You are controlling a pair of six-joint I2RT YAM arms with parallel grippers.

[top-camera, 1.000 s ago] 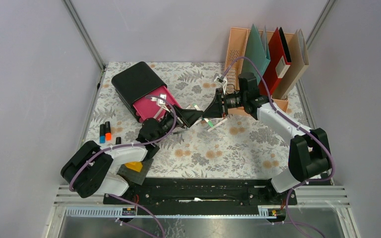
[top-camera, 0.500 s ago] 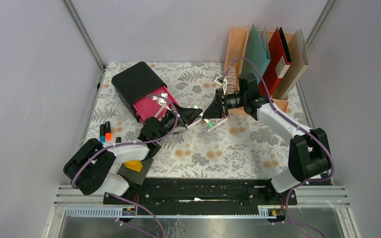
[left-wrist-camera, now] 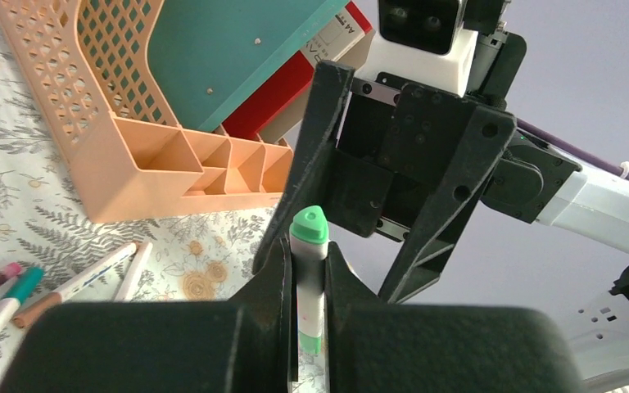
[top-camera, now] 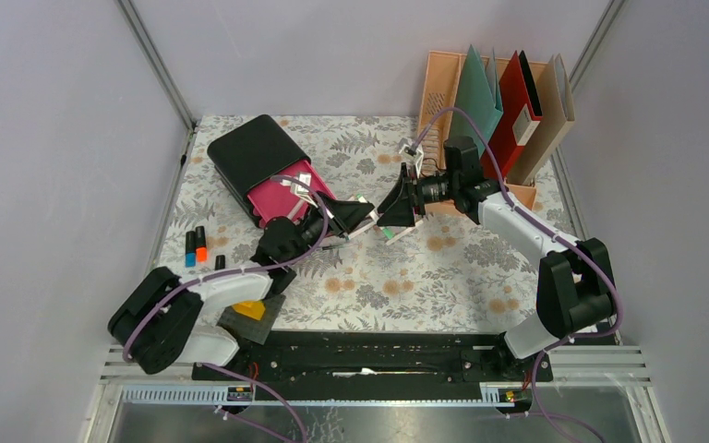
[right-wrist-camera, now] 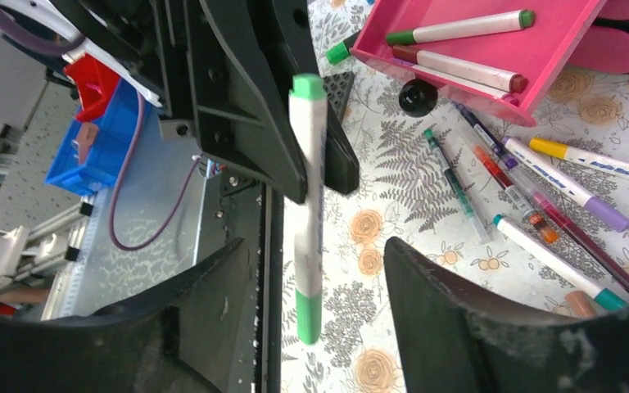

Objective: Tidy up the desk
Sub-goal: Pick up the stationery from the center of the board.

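Note:
Over the middle of the flower-patterned desk (top-camera: 443, 277) my two grippers meet tip to tip. A white marker with green ends (left-wrist-camera: 309, 270) stands clamped in my left gripper (left-wrist-camera: 307, 254), which is shut on it. In the right wrist view the same marker (right-wrist-camera: 308, 205) hangs between the spread fingers of my right gripper (right-wrist-camera: 315, 246), which is open and touches neither side of it. From above, the left gripper (top-camera: 362, 217) and the right gripper (top-camera: 397, 208) face each other just right of the pink drawer (top-camera: 277, 198).
The open pink drawer (right-wrist-camera: 475, 49) of the black drawer box (top-camera: 254, 152) holds a few markers. Several loose pens (right-wrist-camera: 540, 188) lie on the cloth beside it. A peach file rack (top-camera: 443, 92) with folders stands back right. Short markers (top-camera: 196, 245) stand near the left edge.
My left gripper has shut on the green-capped marker. My right gripper, which held that marker before, has opened and let it go. Both arms stayed nearly in place.

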